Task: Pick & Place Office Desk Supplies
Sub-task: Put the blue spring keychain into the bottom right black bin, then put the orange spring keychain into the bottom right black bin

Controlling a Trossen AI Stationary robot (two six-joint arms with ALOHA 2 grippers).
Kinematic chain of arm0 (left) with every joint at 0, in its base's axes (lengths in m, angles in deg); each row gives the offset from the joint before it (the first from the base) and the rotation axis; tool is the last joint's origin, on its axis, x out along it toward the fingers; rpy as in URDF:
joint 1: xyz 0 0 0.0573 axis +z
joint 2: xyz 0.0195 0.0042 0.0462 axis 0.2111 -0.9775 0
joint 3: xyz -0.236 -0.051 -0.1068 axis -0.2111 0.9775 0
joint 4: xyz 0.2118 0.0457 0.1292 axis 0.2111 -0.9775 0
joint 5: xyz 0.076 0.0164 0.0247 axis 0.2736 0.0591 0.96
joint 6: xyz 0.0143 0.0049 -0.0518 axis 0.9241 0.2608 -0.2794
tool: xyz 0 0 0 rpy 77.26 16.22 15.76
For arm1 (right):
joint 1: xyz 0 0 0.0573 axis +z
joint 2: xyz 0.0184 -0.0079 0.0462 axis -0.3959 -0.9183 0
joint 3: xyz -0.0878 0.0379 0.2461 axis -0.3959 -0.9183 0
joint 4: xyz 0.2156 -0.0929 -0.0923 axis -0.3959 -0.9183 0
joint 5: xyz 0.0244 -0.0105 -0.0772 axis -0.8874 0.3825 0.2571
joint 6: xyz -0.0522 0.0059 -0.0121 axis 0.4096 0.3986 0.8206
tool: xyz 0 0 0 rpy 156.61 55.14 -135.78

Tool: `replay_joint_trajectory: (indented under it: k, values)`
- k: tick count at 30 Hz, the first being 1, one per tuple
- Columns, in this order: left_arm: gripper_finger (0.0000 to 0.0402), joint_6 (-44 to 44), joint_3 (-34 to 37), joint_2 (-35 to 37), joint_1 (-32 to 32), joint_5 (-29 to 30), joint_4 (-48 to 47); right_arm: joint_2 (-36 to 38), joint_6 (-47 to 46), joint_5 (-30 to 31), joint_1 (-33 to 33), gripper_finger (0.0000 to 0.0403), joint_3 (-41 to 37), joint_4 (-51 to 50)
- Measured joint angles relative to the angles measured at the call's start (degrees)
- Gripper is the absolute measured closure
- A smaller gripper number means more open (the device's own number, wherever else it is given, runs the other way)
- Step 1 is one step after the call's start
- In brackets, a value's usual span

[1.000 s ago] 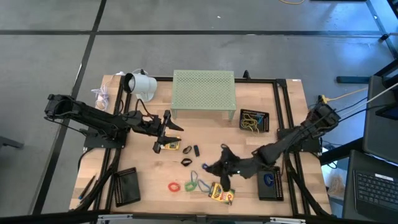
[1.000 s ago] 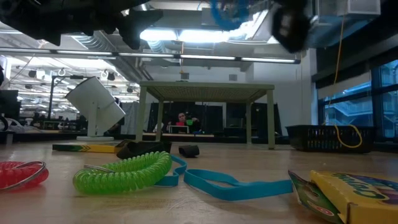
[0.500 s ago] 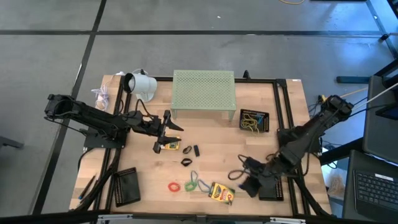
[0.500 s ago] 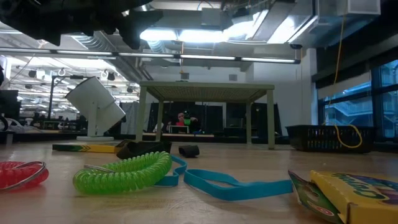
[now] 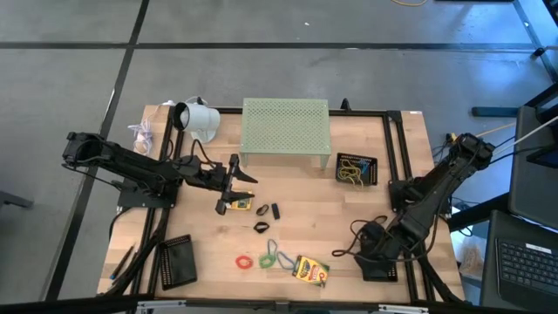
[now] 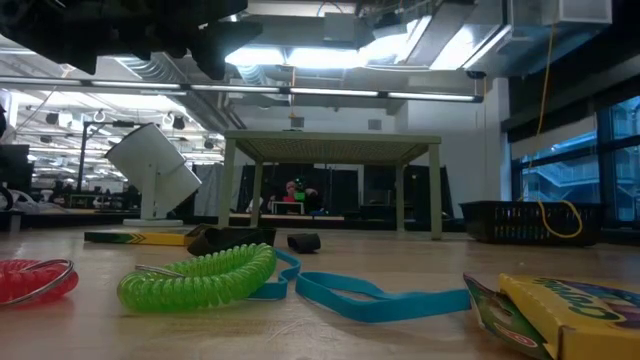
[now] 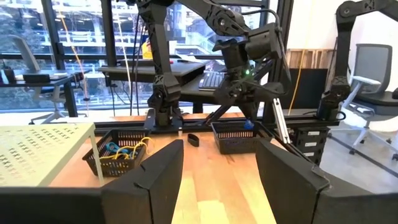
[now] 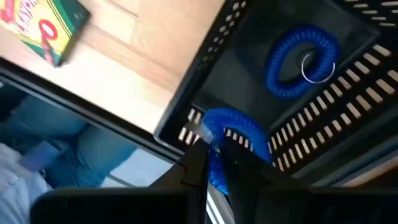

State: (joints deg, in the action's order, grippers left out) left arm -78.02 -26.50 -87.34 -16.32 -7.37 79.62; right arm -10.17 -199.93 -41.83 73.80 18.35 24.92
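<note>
Blue coil loop [image 8: 227, 140] pinched in right gripper [image 8: 214, 155], hanging directly over near-right black tray's [image 8: 348, 118] rim; drop goes straight down.

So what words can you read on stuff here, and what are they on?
The crayon box by the black basket: big red letters, cut off and blurred, not readable.
The crayon box in the low view: blue letters at the picture's edge, cut off, not readable.
The crayon box under the left end effector: print too small to read.
Nothing else carries text.
</note>
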Motion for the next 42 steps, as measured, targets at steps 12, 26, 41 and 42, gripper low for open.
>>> replay_joint_trajectory:
  k: [12, 26, 41, 42]
  values:
    - [0.0203, -0.5, 0.0, 0.0, 0.0, 0.0, 0.0, 0.0, -0.1, 1.6, 0.0, 0.0255, 0.0, 0.1]
    - [0.0203, 4.4, 0.0, 0.0, -5.8, -7.8, -1.8, 0.0, 18.6, 23.9, -3.4, 0.0248, 0.0, 16.9]
    - [0.0141, -9.3, -4.8, -12.7, -21.3, 11.4, -9.4, -0.1, 44.9, 29.2, -8.4, 0.0247, 0.0, 18.3]
    - [0.0138, -9.5, -6.3, -14.3, -22.1, 10.7, -11.1, -0.1, 45.7, 29.2, -8.6, 0.0247, 0.0, 18.3]
